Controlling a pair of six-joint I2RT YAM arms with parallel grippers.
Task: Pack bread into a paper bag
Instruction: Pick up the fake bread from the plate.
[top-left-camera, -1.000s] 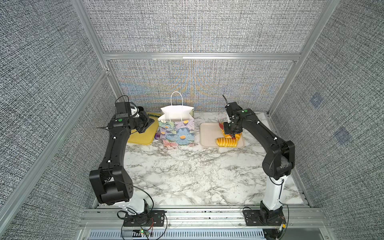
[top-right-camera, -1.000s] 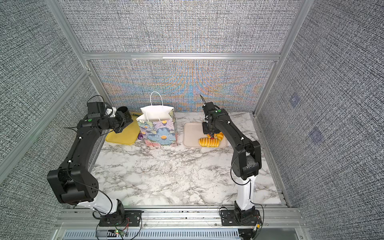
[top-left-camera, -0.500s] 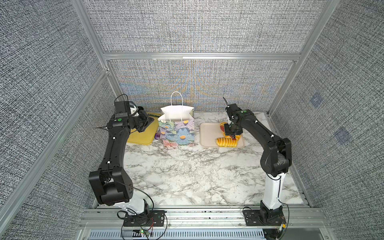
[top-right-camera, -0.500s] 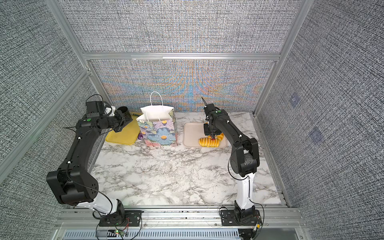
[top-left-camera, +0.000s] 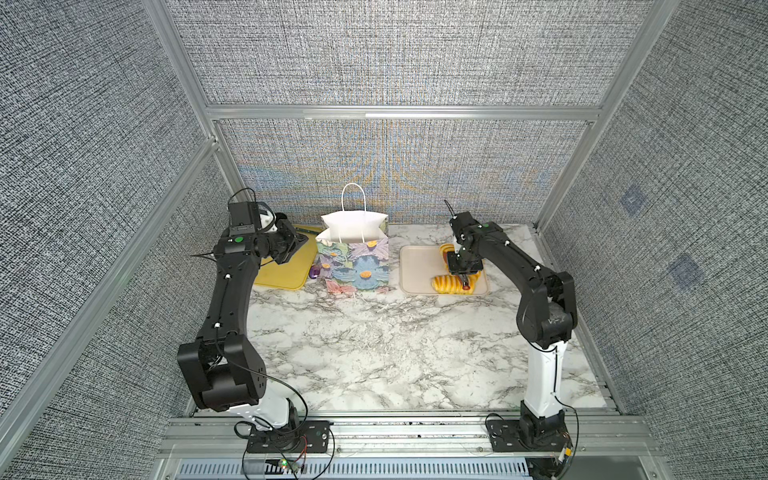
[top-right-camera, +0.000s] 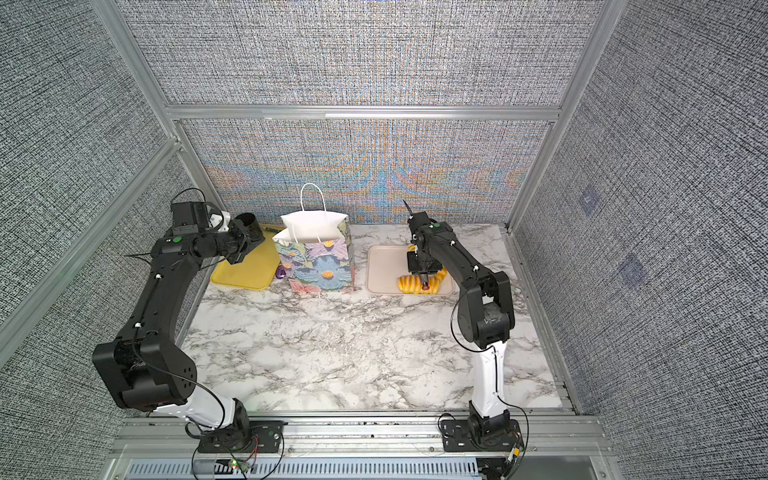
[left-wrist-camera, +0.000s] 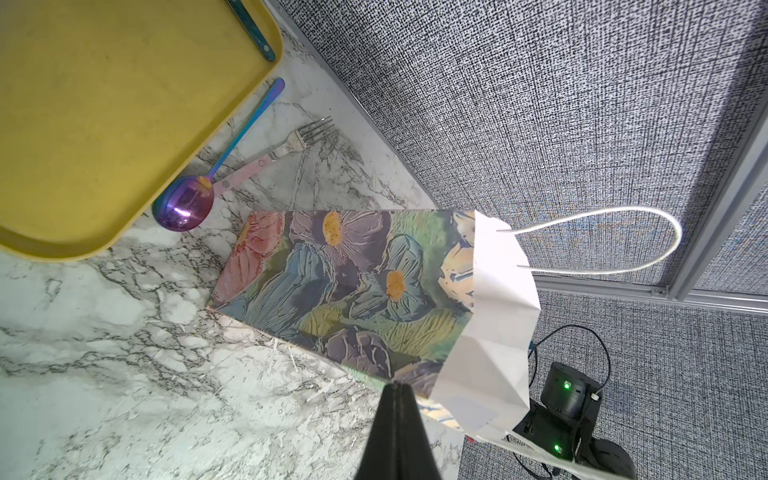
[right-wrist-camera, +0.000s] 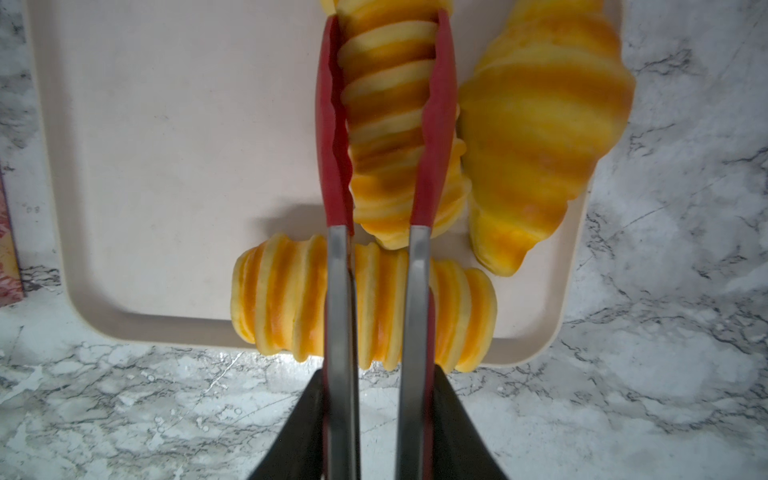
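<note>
- The marble table (top-left-camera: 374, 353) shows whole only in both top views; each wrist view catches a patch of it.
- The paper bag (top-left-camera: 353, 266) stands upright with its mouth open, between the two trays. The left wrist view shows its flowered side wall up close.
- The yellow tray (top-left-camera: 282, 278) lies on the bag's left and the beige tray (top-right-camera: 384, 270) on its right.
- The bread (top-left-camera: 453, 284) lies on the beige tray. In both top views the arm hides part of it. The right wrist view tells three pieces apart: a long roll (right-wrist-camera: 390, 104), a croissant (right-wrist-camera: 540, 124) beside it, and a second roll (right-wrist-camera: 291, 307) overhanging the tray's rim.
- Red-tipped tongs (right-wrist-camera: 340, 291), barely visible from above, pinch the long roll between their tips.
- The right gripper (right-wrist-camera: 378, 390) is clamped on the tongs' steel arms.
- The left gripper (left-wrist-camera: 397, 399) has its fingers pressed together, holding nothing, near the bag's side.
- A purple spoon (left-wrist-camera: 185, 208) and a fork (left-wrist-camera: 286, 145) lie by the yellow tray; only the left wrist view shows the fork.
</note>
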